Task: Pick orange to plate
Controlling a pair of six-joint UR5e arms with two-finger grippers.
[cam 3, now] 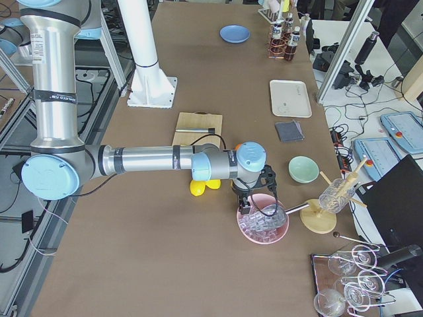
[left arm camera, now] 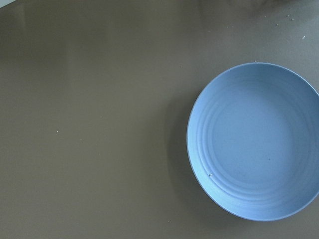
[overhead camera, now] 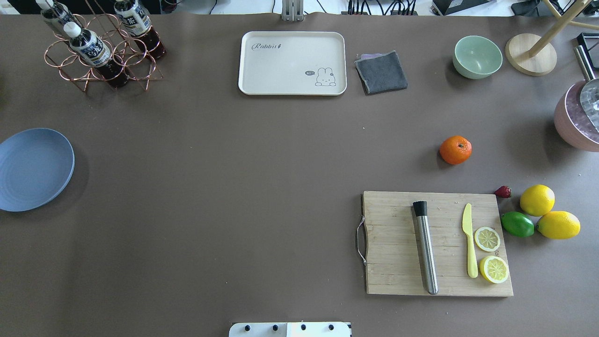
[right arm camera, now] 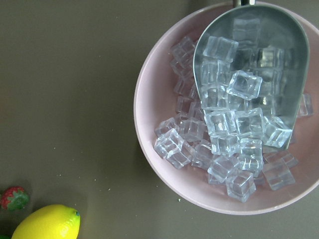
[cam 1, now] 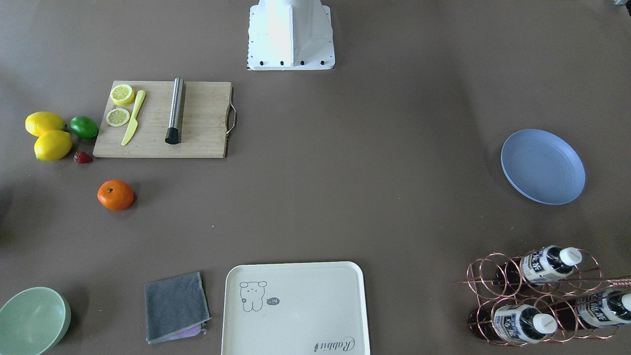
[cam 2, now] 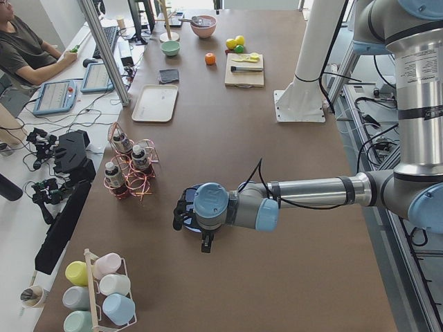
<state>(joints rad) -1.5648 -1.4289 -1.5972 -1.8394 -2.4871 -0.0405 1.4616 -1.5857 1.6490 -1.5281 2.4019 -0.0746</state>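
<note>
Brown table [overhead camera: 234, 187] holds orange [overhead camera: 455, 150] near strawberry [overhead camera: 503, 192] and cutting board [overhead camera: 393, 243].

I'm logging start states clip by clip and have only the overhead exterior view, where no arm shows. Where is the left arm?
Observer: The left arm stretches out level, with its wrist above the plate.
Operator: And the right one?
Observer: The right arm reaches out over the pink bowl, away from the orange.
Operator: My view crops that bowl. What's in it?
Observer: Clear ice cubes and a metal scoop.
</note>
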